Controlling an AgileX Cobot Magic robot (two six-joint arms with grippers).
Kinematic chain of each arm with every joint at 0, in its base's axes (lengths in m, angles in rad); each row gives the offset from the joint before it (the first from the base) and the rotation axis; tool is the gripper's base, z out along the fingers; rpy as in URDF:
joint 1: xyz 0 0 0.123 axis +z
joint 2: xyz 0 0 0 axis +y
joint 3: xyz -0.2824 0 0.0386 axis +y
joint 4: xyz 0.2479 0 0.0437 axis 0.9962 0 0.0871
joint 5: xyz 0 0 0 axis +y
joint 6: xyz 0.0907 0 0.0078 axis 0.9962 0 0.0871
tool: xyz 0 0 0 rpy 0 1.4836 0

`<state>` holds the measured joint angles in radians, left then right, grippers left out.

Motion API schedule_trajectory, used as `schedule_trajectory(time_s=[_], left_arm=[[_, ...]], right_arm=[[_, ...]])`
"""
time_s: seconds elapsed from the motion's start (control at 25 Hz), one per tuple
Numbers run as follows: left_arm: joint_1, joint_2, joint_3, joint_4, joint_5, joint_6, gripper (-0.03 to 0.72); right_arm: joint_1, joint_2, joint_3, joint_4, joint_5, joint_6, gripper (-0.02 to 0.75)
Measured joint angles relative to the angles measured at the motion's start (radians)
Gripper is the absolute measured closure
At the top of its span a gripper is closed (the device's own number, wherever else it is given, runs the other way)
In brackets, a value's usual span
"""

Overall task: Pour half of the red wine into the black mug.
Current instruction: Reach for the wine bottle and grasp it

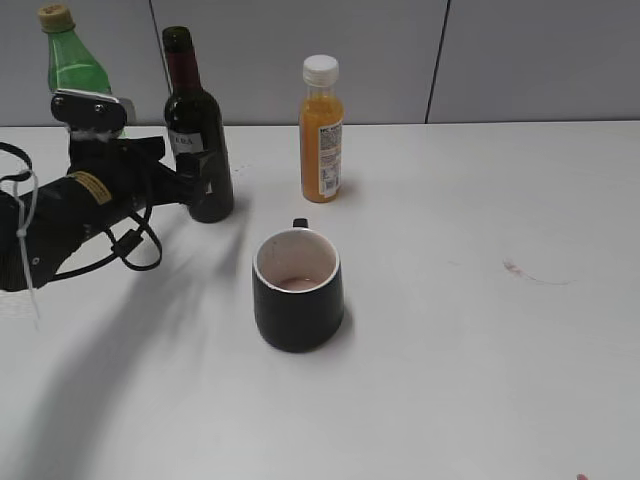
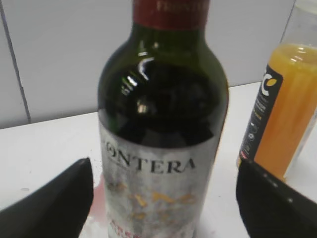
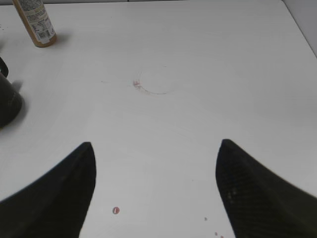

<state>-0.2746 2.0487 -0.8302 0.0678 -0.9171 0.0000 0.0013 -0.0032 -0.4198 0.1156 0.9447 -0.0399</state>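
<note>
Apparently glossy glass red wine (image 2: 163, 129) bottle.

White table against grey panelled wall

The table (image 1: 480, 380) is a plain white surface filling most of the exterior view — smooth, matte, lit evenly from above so that the mug's shadow falls soft and toward the right. Behind it stands a pale grey wall (image 1: 540, 60) made of flat panels, split by thin dark vertical seams (image 1: 437, 60). A faint reddish streaky stain (image 1: 535, 273) marks the tabletop to the right, and the right wrist view shows a few tiny red specks (image 3: 115, 210) near the front edge — otherwise the surface looks clean.
</note>
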Motion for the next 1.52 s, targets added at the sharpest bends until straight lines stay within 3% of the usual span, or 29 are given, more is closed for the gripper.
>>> schedule_trajectory(time_s=[0.56, 0.92, 1.08, 1.52], left_arm=[[0.000, 0.188, -0.228, -0.001, 0.016, 0.000, -0.004], [0.000, 0.217, -0.255, -0.006, 0.007, 0.000, 0.023], [-0.002, 0.219, -0.256, -0.008, -0.027, 0.000, 0.143], [-0.002, 0.226, -0.257, -0.014, -0.046, 0.005, 0.147]], right_arm=[[0.000, 0.000, 0.000, 0.000, 0.000, 0.000, 0.165], [0.000, 0.000, 0.000, 0.000, 0.000, -0.001, 0.165], [0.000, 0.000, 0.000, 0.000, 0.000, 0.000, 0.165], [0.000, 0.000, 0.000, 0.000, -0.001, 0.000, 0.165]])
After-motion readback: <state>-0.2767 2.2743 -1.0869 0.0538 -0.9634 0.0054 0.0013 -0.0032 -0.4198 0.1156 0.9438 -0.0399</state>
